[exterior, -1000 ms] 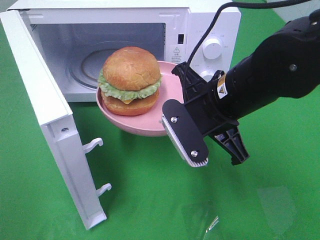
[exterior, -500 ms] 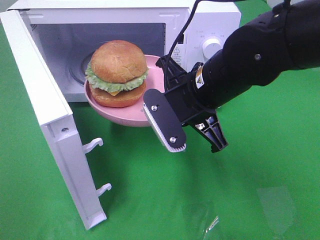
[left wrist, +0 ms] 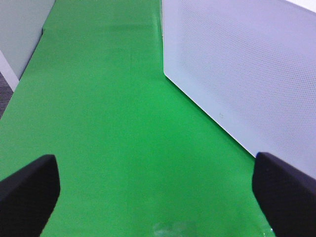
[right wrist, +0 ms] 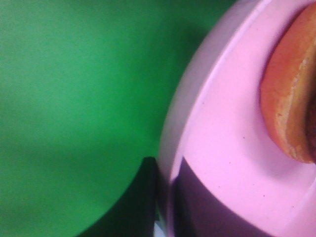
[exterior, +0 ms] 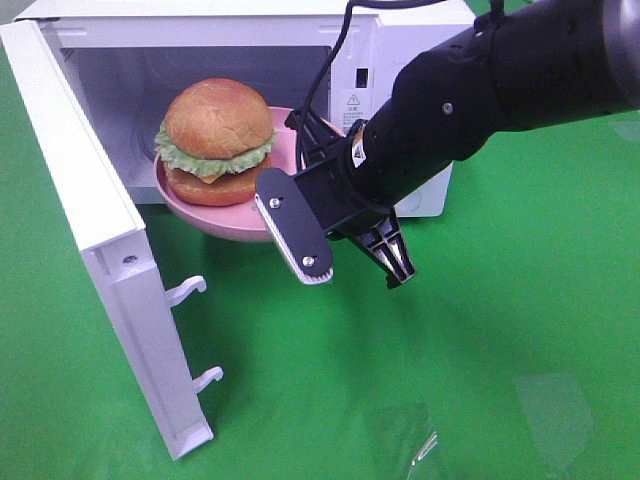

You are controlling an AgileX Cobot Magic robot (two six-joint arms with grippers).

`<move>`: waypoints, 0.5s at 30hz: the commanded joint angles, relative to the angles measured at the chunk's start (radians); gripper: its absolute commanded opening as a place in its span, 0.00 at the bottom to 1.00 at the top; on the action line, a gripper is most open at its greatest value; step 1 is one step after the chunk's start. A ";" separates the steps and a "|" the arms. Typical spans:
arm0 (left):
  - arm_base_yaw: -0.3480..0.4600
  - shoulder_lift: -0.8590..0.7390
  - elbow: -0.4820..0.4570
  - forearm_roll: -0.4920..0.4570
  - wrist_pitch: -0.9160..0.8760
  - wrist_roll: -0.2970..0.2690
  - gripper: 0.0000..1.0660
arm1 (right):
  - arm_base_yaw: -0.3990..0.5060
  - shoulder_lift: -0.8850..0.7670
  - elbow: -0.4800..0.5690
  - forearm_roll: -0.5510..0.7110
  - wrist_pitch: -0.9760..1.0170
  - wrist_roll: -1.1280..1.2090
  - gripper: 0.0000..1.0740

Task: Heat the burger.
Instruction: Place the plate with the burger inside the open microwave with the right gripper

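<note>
- My left gripper [left wrist: 158, 190] idles wide open and empty beside the white perforated side wall of the microwave [left wrist: 247, 74]; I'd leave it parked.
- The white microwave door [exterior: 95, 240] stands swung out on the left, so I'd keep the load clear of its inner edge.
- The tall golden-bun burger with green lettuce [exterior: 215, 135] sits on the round pink plate [exterior: 205, 212], carried in the air at the mouth of the oven cavity [exterior: 120, 90], apparently not yet set down.
- My right gripper [exterior: 283, 222] is pinched shut on the plate's near rim, and all the weight hangs beyond the grip. I'd hold the wrist level, push straight in slowly, and lower onto the cavity floor near its centre before letting go.
- The black forearm [exterior: 470, 90] passes close to the control panel side; I'd mind that.
</note>
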 commanded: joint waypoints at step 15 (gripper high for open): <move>0.003 -0.016 0.004 -0.009 -0.013 -0.003 0.92 | 0.000 0.121 -0.187 0.000 -0.043 0.047 0.00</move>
